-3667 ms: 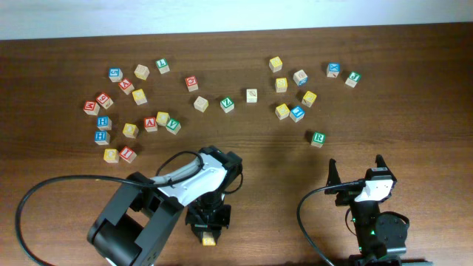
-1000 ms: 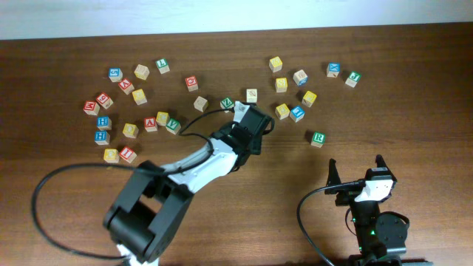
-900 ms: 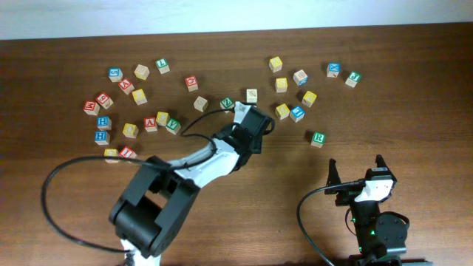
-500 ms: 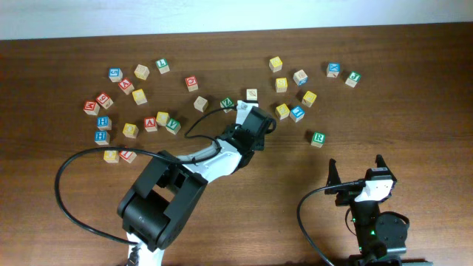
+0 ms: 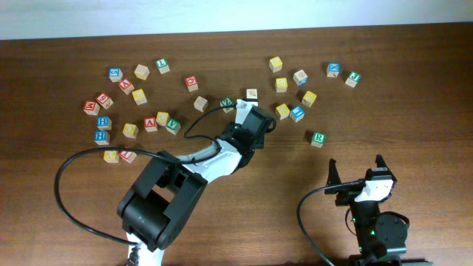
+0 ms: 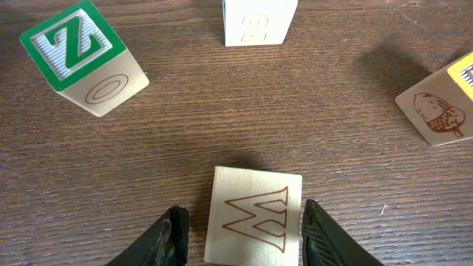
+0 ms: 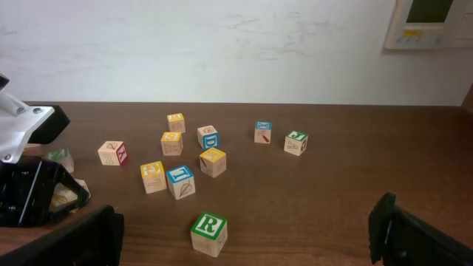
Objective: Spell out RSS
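Brown wooden tabletop (image 5: pixel 414 111) fills the overhead view, with small letter cubes scattered across its far half. My left arm stretches out into the middle of that scatter, and my left gripper (image 5: pixel 242 111) sits just beside a green-topped cube (image 5: pixel 226 103). The green R cube (image 5: pixel 318 138) lies apart from the rest, on the near right edge of the scatter. Several yellow-faced cubes (image 5: pixel 281 84) lie beyond it, their letters too small for me to read. My right gripper (image 5: pixel 355 170) rests near the front edge with its fingers spread and nothing between them. From my left wrist, a pale wooden cube (image 6: pixel 255 210) with a red zigzag letter outlined on it sits between my two fingers. My left finger (image 6: pixel 171 233) stands clear of it and the right one is at its edge, so the jaws straddle the cube without clamping it. Ahead stand a green Z cube (image 6: pixel 74 48), a white cube marked 2 (image 6: pixel 259 22) and a cube with an acorn drawing (image 6: pixel 436 118). From my right wrist, the R cube stands upright on the table just ahead of my spread fingers, and the yellow cubes are grouped behind it.
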